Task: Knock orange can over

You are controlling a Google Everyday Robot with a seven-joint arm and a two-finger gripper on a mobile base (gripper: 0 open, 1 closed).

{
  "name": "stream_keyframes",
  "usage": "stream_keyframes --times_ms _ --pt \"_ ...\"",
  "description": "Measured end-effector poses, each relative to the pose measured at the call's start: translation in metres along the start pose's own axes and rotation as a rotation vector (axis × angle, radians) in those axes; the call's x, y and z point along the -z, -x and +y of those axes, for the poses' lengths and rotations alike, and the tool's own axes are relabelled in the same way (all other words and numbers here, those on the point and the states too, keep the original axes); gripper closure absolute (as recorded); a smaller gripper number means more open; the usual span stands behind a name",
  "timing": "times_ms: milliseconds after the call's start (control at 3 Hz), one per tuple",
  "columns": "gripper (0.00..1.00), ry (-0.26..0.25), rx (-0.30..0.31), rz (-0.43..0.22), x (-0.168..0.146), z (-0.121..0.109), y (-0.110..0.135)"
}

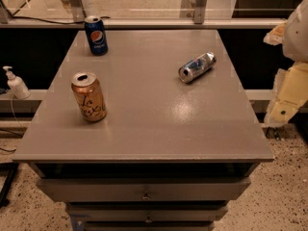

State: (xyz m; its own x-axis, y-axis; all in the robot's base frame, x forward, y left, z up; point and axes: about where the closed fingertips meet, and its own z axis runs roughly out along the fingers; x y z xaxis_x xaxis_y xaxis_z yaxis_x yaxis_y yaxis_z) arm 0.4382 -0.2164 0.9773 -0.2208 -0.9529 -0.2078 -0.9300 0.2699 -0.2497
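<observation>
The orange can [89, 96] stands upright on the left part of the grey table top [154, 124]. It is shiny copper-orange with dark cursive lettering and a silver top. My gripper [285, 102], cream-yellow on a white arm, hangs off the table's right edge, far to the right of the can and touching nothing.
A blue Pepsi can [96, 35] stands upright at the back left corner. A silver-and-blue can [197, 67] lies on its side at the back right. A white pump bottle [15, 83] sits on a ledge to the left. Drawers [144, 192] run below the front edge.
</observation>
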Motion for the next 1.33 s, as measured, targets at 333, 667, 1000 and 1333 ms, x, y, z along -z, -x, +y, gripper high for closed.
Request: stream_keyframes --times_ms 333,667,1000,1333 --pt "0.00 0.000 0.000 0.000 0.000 0.000 0.000" --pt "0.00 0.019 -0.015 -0.048 -0.006 0.000 0.005" --pt "0.00 0.062 -0.051 -0.165 -0.027 0.014 0.033" --pt "0.00 0.128 -0.070 -0.339 -0.053 0.039 0.079"
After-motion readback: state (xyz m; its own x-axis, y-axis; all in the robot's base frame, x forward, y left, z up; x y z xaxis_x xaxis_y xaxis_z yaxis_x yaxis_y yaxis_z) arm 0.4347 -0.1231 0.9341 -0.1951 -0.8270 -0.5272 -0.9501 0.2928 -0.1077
